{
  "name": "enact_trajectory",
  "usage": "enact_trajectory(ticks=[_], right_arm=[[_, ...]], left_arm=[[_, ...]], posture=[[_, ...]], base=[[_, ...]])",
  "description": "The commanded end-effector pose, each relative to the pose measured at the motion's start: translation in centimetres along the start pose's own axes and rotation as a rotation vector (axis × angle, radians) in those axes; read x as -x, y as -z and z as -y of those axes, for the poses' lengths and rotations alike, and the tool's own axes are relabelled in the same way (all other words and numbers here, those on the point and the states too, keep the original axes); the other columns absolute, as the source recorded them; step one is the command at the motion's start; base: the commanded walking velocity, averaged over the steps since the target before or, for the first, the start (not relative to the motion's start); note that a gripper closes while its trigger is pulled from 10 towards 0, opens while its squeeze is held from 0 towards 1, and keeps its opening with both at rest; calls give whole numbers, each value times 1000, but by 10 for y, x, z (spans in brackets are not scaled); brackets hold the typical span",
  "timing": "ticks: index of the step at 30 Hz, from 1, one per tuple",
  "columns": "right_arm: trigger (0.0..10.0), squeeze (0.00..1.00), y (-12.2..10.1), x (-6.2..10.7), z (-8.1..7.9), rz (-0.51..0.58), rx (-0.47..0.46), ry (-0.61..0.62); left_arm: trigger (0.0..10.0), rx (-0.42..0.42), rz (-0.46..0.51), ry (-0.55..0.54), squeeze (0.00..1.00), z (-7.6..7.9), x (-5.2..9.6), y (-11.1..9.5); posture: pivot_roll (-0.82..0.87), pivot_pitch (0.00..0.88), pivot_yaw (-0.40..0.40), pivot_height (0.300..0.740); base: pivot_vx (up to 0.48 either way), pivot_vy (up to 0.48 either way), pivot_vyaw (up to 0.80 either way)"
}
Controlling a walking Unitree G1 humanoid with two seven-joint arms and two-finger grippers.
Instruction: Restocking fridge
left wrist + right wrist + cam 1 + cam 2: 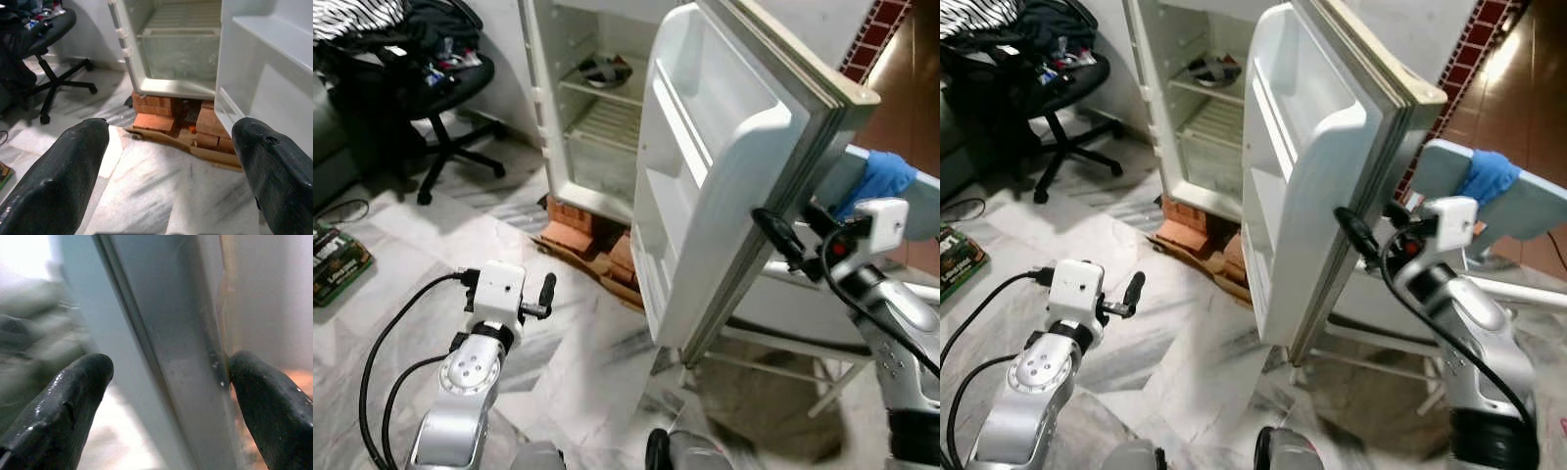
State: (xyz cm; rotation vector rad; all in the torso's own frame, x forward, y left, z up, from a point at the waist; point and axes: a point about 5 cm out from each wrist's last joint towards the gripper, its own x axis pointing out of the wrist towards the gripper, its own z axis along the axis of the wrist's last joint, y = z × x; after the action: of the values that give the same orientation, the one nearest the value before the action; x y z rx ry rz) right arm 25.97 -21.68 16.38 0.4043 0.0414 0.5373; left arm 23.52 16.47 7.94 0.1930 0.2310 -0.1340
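Marble floor (578, 372) is seen nearest, beneath the left hand (540, 296), which is held low in front of the fridge (597, 108) with its two black fingers (58, 181) spread wide apart and nothing between them. Past those fingers, the stack of red bricks (156, 115) under the fridge is seen, with flattened cardboard (195, 147) lying on the floor before them. The fridge door (724, 176) is swung wide open, its white inner shelves bare. The right hand (1356, 235) is placed at the outer edge of the fridge door, its fingers (68, 401) set apart on either side of that edge, one fingertip touching the door's face. Inside the fridge, a dark bowl-like item (605, 70) is seen on the upper wire shelf; what it is cannot be told. To the left of the fridge, a black office chair (440, 88) piled with clothes is seen. Behind the fridge door, a blue cloth (879, 178) is draped over a pale grey board.
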Motion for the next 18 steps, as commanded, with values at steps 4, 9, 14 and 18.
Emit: enact_trajectory(ticks=[4,9,14,18], right_arm=[[10000,0,10,1,-82,-103,-171,-558],[10000,0,37,-7,-26,-137,-72,-163],[10000,0,41,-2,3,-133,-74,84],[10000,0,61,-3,6,-151,-36,182]], left_arm=[[10000,-1,17,32,0,5,2,-6],[10000,2,18,37,0,7,1,-6],[10000,2,18,43,0,8,1,-6],[10000,13,25,34,0,7,-1,-9]], posture=[[74,96,-18,740],[75,97,-22,740],[76,95,-22,740],[80,95,-17,740]], base=[[0,0,0],[0,0,0],[0,0,0],[0,0,0]])
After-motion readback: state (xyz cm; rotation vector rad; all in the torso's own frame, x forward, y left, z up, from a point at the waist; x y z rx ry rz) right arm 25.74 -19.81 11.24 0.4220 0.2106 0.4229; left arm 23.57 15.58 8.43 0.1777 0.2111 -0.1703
